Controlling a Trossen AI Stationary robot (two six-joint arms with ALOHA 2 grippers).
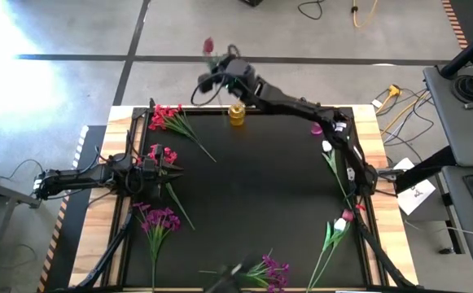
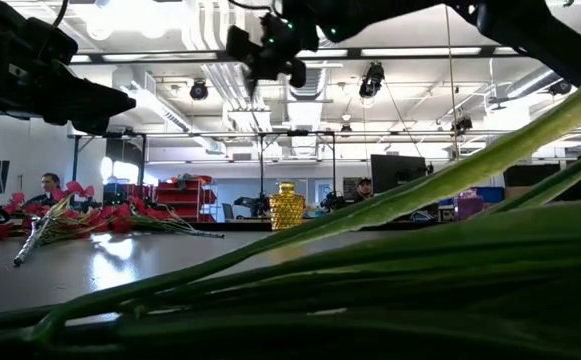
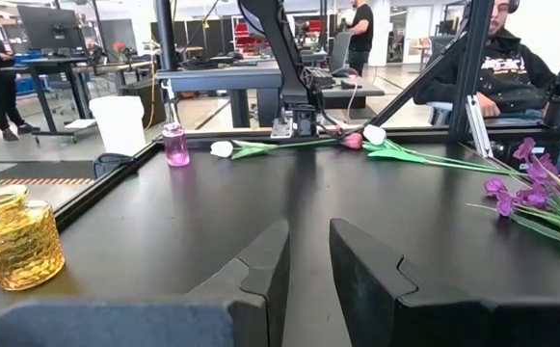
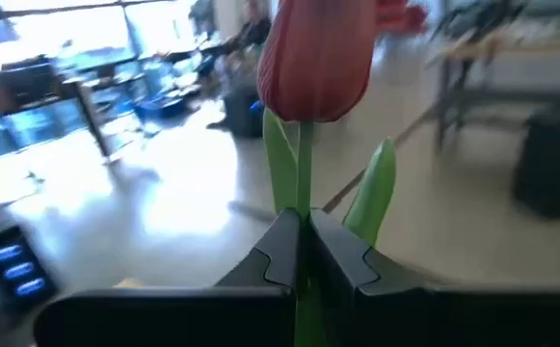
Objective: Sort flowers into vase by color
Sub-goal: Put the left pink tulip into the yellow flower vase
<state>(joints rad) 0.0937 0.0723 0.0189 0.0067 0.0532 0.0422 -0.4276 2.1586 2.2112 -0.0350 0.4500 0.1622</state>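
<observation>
My right gripper (image 1: 216, 68) hangs over the table's far edge, just beyond the yellow glass vase (image 1: 236, 114), shut on a red tulip bud flower (image 1: 208, 45). In the low view the right gripper (image 2: 270, 50) is high above the yellow vase (image 2: 287, 205). My left gripper (image 1: 169, 167) is low at the table's left side, beside a red-pink cluster (image 1: 161, 155); in its wrist view the left gripper (image 3: 308, 265) is open and empty. Another red-pink cluster (image 1: 164, 116), purple clusters (image 1: 159, 218) (image 1: 273, 268), and white (image 1: 327, 147) and pink (image 1: 346, 216) tulips lie flat on the mat. My right gripper pinches the tulip's green stem (image 4: 302, 193) between its two fingers, a short way below the bud (image 4: 318, 53). The fingers lie across the stem. The flower is lifted clear, with bud and a leaf (image 4: 371, 193) sticking out past the fingertips.
A small pink vase (image 3: 175, 145) stands near the table's far right; the yellow vase (image 3: 14, 251) is also in the left wrist view. Thick green stems (image 2: 370, 270) lie right in front of the low camera. The middle of the black mat (image 1: 260, 195) is bare. People sit beyond the table.
</observation>
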